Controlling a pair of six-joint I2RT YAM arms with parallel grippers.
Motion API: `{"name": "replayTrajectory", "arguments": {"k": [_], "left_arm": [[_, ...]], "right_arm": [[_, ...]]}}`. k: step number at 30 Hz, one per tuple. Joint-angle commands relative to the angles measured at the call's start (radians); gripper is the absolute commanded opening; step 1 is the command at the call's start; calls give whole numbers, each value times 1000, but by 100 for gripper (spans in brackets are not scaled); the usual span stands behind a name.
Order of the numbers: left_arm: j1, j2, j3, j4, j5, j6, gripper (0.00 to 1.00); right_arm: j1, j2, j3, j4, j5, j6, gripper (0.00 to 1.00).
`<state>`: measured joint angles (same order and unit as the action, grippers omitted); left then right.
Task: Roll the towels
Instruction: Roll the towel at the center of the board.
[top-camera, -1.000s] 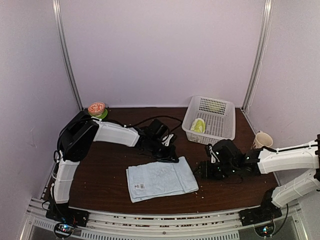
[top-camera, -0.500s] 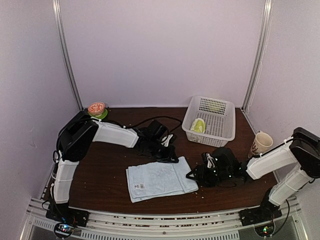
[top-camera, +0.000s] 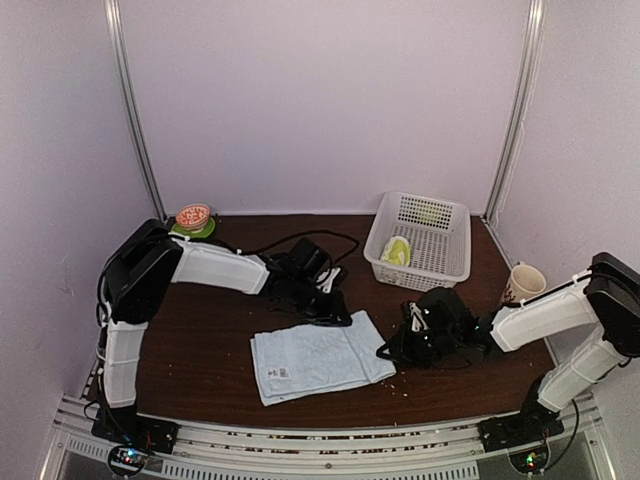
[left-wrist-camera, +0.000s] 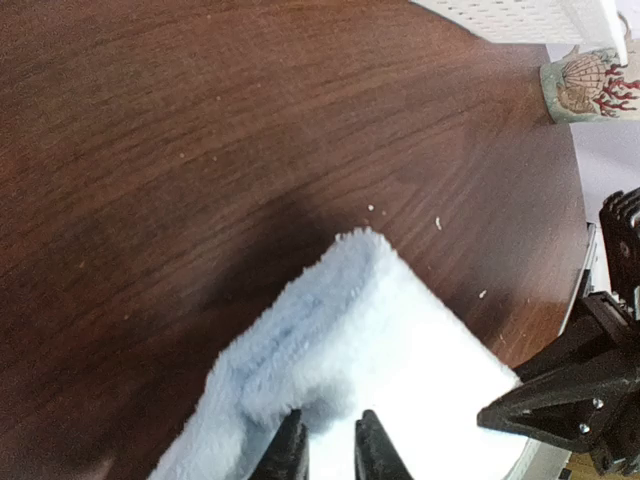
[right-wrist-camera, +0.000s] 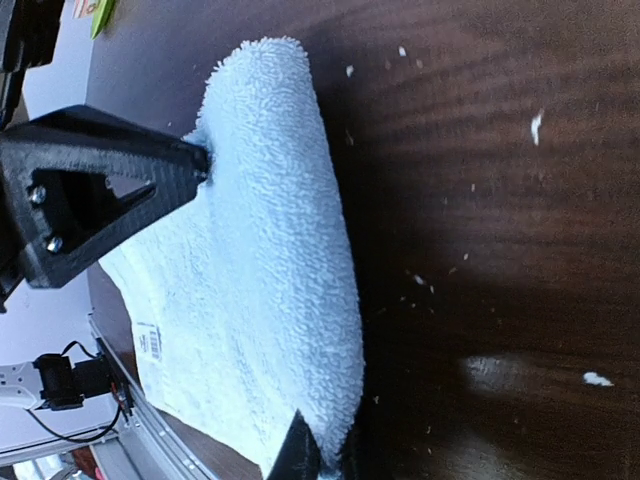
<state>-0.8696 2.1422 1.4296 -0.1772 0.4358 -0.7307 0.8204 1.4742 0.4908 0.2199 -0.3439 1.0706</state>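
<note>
The light-blue towel (top-camera: 320, 362) lies flat and folded on the bench (top-camera: 200, 340), near the front edge and about midway between the two arms, with a small label showing near its left front corner. The other towel, the yellow-green one (top-camera: 397, 250), sits bunched in the white basket (top-camera: 447, 262) at the back right, well apart from the blue one.

My left tool (top-camera: 335, 318) is down at the blue towel's far edge, close to its far right corner. In the left wrist view its fingers (left-wrist-camera: 288, 455) stand only narrowly apart with blue pile showing between them, and I cannot tell whether they grip the cloth or merely rest on it.

My right tool (top-camera: 390, 352) is low at the towel's right edge. It is closed, and in its wrist view the tips sit on that thick folded edge with cloth on both sides of them, so I read it as pinched onto the towel.

White crumbs dot the dark wood to the right of the towel. A shell-patterned mug (top-camera: 525, 282) stands at the bench's right side, and a small orange and green item (top-camera: 193, 217) sits in the back left corner.
</note>
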Motion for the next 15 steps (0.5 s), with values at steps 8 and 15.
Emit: {"name": "replayTrajectory", "arguments": {"k": [8,15], "left_arm": [[1,-264,-163,-104,-111,30,21],[1,-309,-323,-85,-179,11,18]], "right_arm": [[75,28,299,-622,339,-278,0],[168,111,440,-724,455,-299,0]]}}
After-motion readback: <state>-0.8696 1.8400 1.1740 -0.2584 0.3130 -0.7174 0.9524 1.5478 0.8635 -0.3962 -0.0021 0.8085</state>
